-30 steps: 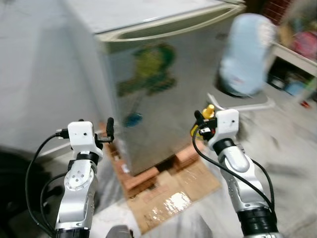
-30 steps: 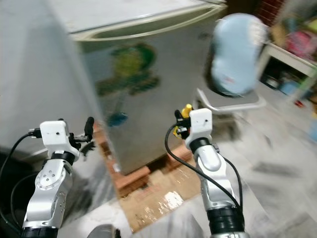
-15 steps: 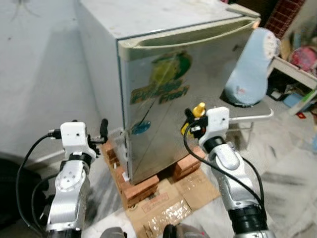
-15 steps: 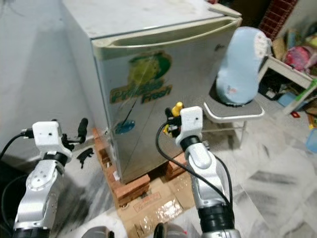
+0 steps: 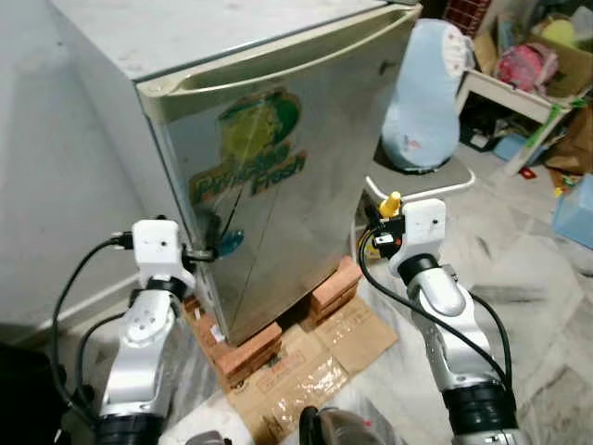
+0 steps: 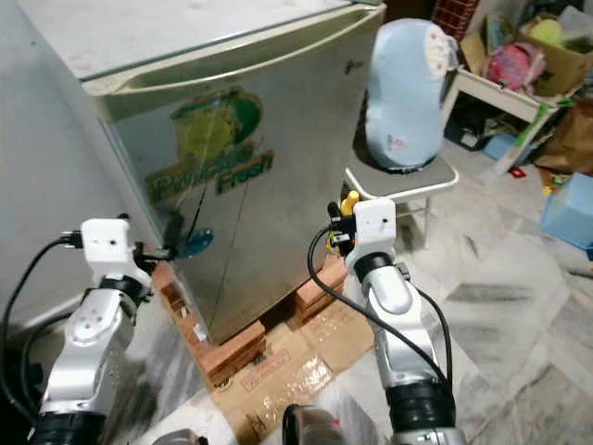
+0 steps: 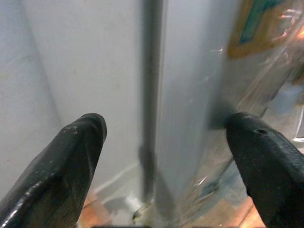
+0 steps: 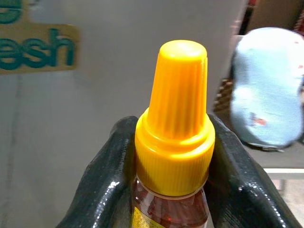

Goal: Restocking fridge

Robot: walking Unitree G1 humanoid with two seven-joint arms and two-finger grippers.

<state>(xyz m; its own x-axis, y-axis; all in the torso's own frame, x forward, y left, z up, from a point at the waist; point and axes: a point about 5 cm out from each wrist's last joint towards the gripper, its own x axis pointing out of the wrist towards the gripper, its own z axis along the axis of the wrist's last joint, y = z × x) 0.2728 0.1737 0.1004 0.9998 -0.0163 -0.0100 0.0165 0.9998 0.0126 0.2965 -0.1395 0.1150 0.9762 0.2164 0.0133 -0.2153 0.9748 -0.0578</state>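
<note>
A small silver fridge [image 5: 278, 167] with a green and yellow "Fresh" sticker stands with its door closed, raised on bricks. My left gripper [image 5: 206, 252] is open at the door's left edge, low down. In the left wrist view one fingertip [image 7: 78, 142] lies on the fridge's side and the other on the door's front, with the door seam [image 7: 151, 95] between them. My right gripper [image 5: 378, 234] is shut on a bottle with a yellow cap [image 8: 175, 137] and amber contents, held upright in front of the fridge's lower right corner.
Bricks [image 5: 246, 348] and flattened cardboard [image 5: 315, 357] lie under the fridge. A white chair [image 5: 422, 181] bearing a pale blue bundle [image 5: 422, 93] stands just right of it. Cluttered shelves [image 5: 519, 74] and a blue box [image 5: 576, 209] are at far right. A wall runs behind on the left.
The camera has shifted. My left gripper has come forward from beside the fridge to straddle the door's left edge. The right gripper still holds the bottle.
</note>
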